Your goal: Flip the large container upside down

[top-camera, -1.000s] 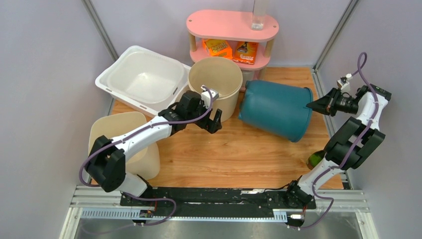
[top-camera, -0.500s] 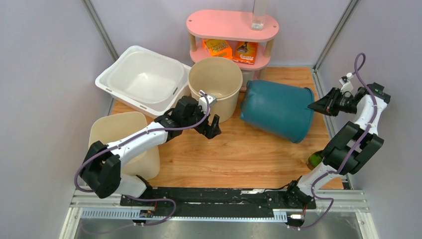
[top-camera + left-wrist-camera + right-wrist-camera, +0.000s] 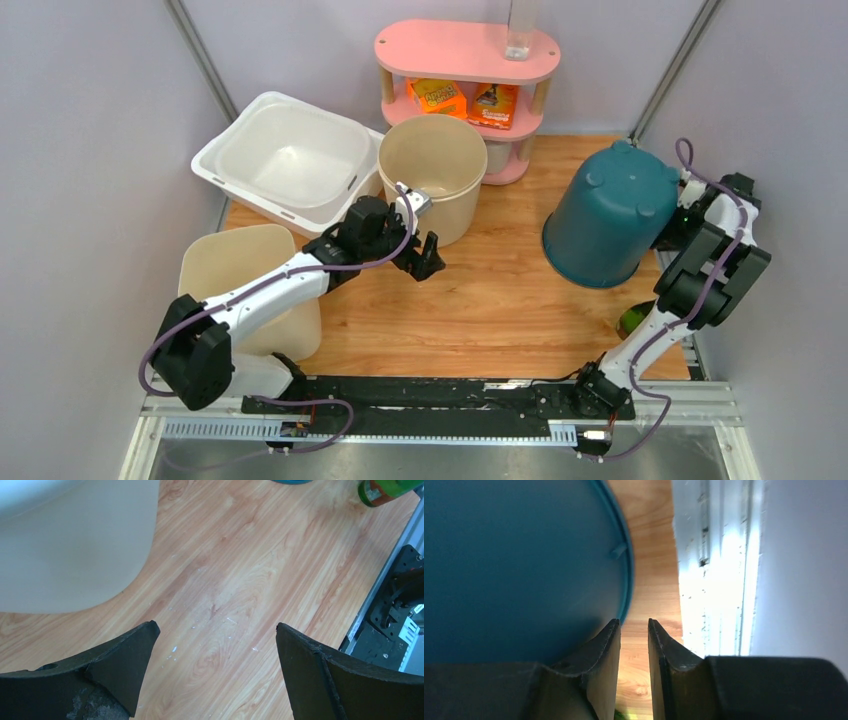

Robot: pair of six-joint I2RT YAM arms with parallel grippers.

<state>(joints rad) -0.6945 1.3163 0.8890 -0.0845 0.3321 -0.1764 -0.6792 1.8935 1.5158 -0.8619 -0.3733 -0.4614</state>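
Tipping done: teal bucket [image 3: 605,215] goes from lying on its side to mouth-down, base up, at the worktop's [image 3: 480,300] right side | right hand [image 3: 633,624] narrow, gripping nothing, just beside the rim | left hand [image 3: 425,252] wide, empty | task looks finished; only backing off remains
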